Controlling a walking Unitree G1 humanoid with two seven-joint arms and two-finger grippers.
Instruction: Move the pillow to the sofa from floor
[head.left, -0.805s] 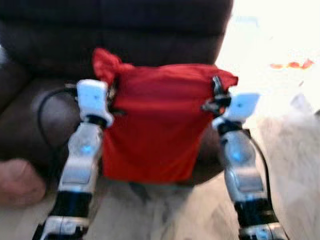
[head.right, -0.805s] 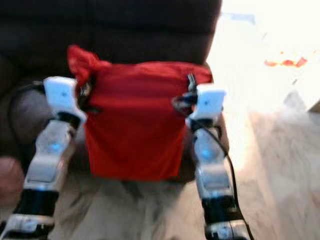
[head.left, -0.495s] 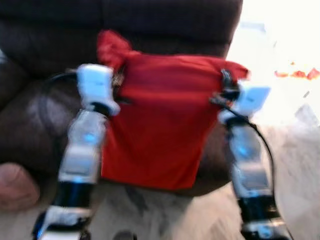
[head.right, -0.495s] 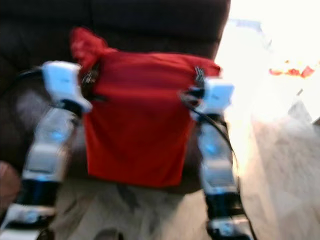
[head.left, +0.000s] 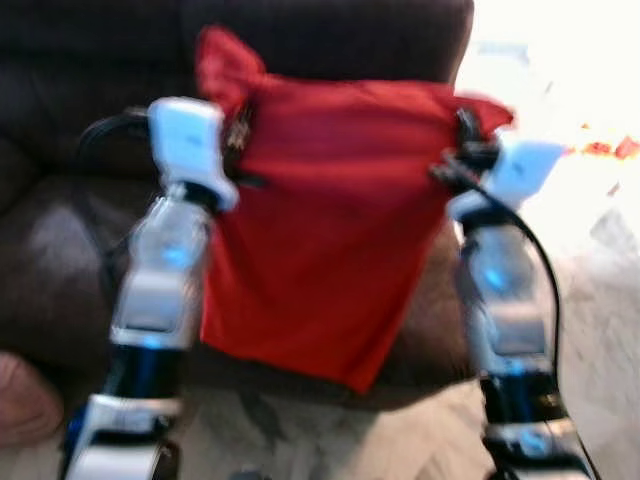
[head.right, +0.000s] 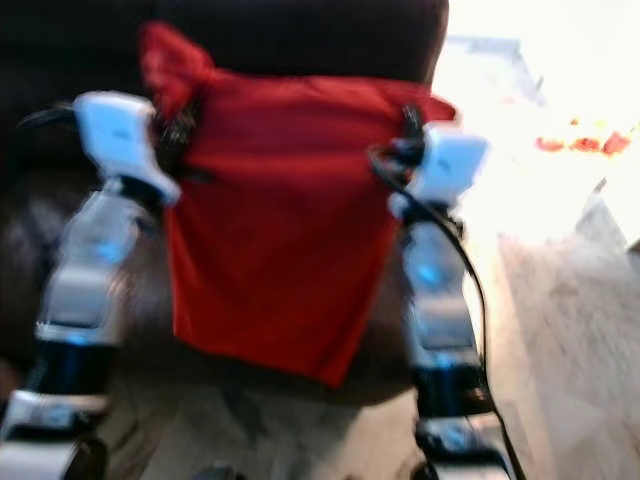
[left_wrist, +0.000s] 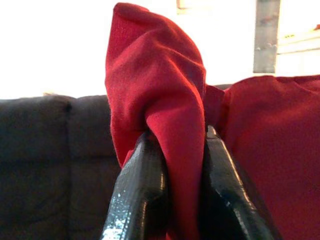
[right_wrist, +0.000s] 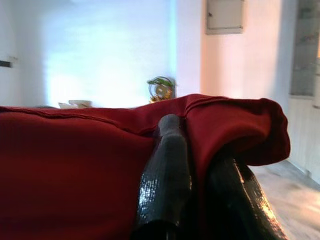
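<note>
A red pillow (head.left: 320, 220) hangs in the air between my two arms, in front of the dark brown sofa (head.left: 70, 230). My left gripper (head.left: 238, 128) is shut on its upper left corner, which bunches up above the fingers (left_wrist: 145, 185). My right gripper (head.left: 462, 140) is shut on the upper right corner, with cloth folded over the fingers (right_wrist: 167, 170). The pillow's lower edge hangs slanted over the front of the sofa seat.
The sofa's backrest (head.left: 330, 40) rises behind the pillow. Pale marble-look floor (head.left: 600, 300) runs to the right, brightly lit, with small red things (head.left: 610, 150) far off. A rounded pinkish object (head.left: 25, 400) lies at the lower left by the sofa.
The whole picture has shifted as I moved closer to the sofa. The pillow sits higher against the backrest, and its lower edge now slants down toward the right. Both grips are unchanged.
</note>
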